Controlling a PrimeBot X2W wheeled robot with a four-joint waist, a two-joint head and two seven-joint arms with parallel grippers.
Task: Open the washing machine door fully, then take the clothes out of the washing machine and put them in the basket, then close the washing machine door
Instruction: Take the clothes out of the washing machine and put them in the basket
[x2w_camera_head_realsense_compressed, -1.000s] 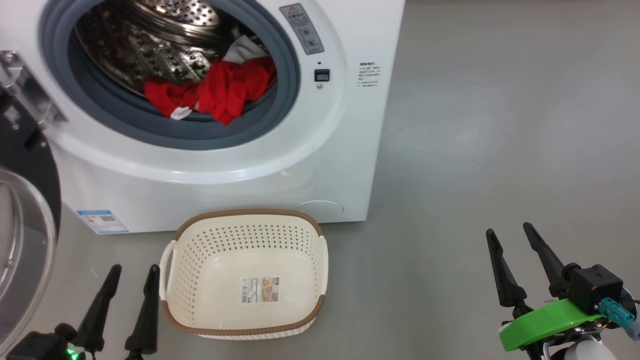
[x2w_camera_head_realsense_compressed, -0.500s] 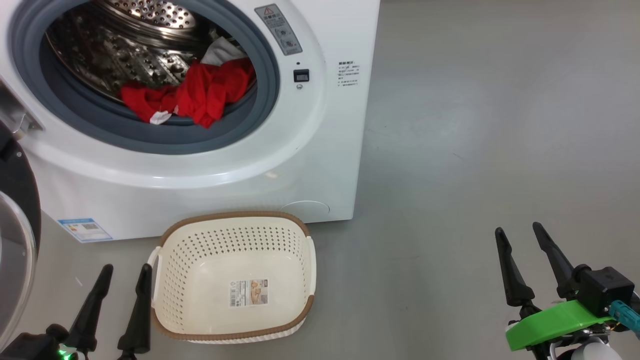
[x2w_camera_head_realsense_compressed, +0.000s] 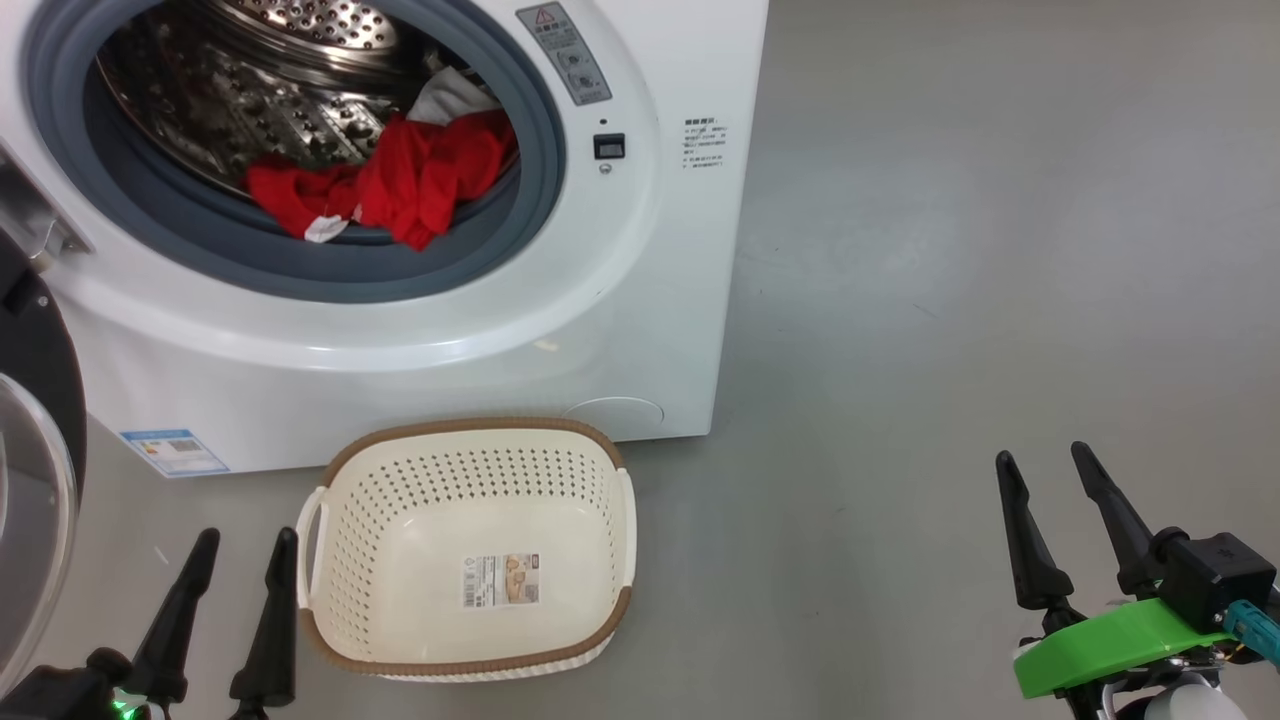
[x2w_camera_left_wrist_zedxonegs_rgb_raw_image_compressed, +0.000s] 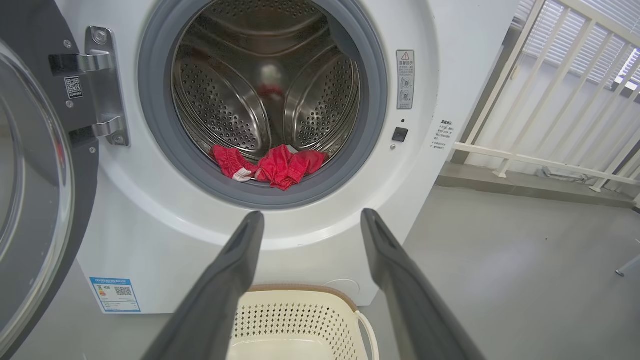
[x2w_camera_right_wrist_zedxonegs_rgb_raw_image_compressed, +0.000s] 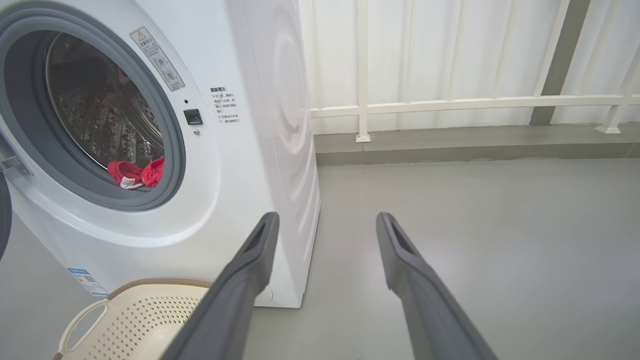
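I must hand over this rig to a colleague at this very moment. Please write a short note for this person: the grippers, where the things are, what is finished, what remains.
Left gripper: open, holds nothing, just left of the basket.
Right gripper: open, holds nothing, over the floor, well right of the washing machine.
Washing machine door: swung open to the left.
Clothes: red heap at the front of the drum.
Basket: on the floor before the machine, no clothes inside.
Done: door opened.
Left: move clothes into basket, close door.
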